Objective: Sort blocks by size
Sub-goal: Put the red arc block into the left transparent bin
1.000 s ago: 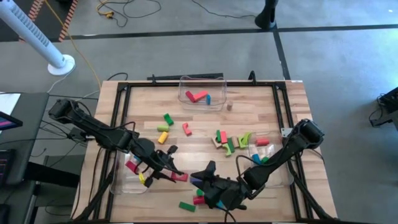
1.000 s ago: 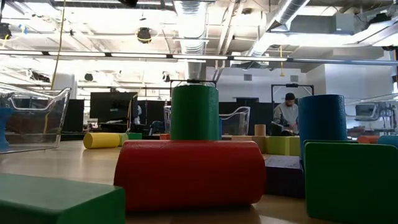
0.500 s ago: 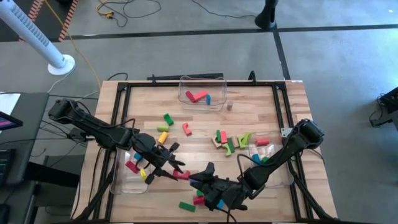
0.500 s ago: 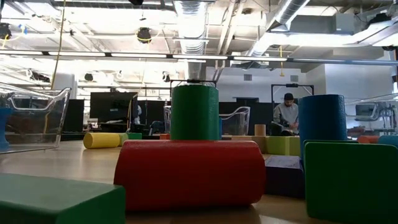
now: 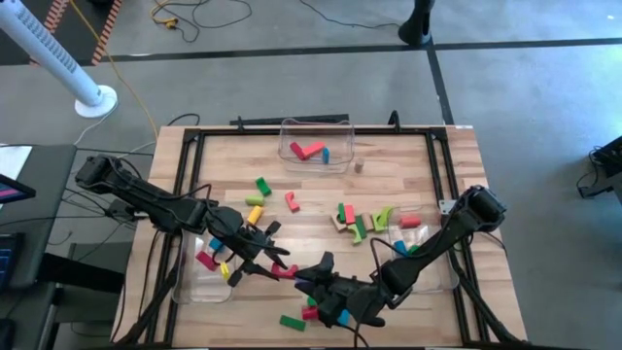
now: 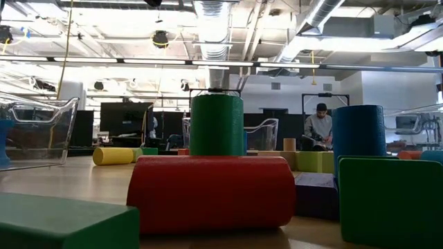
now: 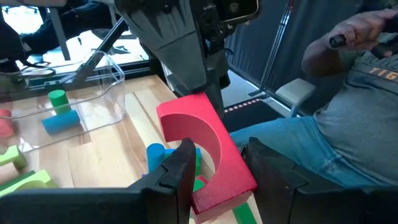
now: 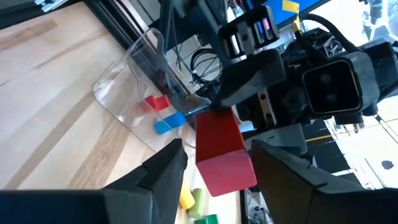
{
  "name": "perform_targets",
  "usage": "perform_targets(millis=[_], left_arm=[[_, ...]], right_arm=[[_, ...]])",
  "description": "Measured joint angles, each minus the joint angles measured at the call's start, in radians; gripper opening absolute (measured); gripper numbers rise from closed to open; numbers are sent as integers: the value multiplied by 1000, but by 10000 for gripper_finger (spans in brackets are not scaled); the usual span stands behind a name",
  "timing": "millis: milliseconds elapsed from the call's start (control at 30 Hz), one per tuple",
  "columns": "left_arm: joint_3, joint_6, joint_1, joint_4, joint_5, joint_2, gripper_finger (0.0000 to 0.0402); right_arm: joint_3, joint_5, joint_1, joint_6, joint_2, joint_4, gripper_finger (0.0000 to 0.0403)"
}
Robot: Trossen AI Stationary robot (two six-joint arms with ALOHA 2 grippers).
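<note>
Left gripper [image 5: 279, 270] pinches the red arch block [image 7: 205, 149], which is between the two grippers. Right fingers [image 8: 163, 171] are spread either side of the same block, slightly wider than a second ago. Reads as a mid-air handover; the block is not yet in any clear bin [image 5: 194, 288].

Matt blocks [image 6: 211, 194] (clear plastic bins [image 5: 315, 146]), wooden table [image 5: 408, 175]

3 clear bins [image 5: 315, 156] and 2 arms [image 5: 155, 204].
</note>
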Motion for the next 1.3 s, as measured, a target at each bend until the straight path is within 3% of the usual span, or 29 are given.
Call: perform_targets(millis=[567, 733, 967, 1300], left_arm=[[0, -72, 10, 33, 41, 0, 122], [1, -100, 30, 46, 68, 27, 122], [1, -128, 48, 78, 114, 82, 123], [1, -127, 39, 70, 113, 70, 125]], right_arm=[[0, -51, -28, -33, 1, 8, 243], [5, -49, -33, -144, 63, 108, 235], [85, 57, -37, -236, 177, 140, 208], [91, 142, -12, -228, 159, 107, 192]])
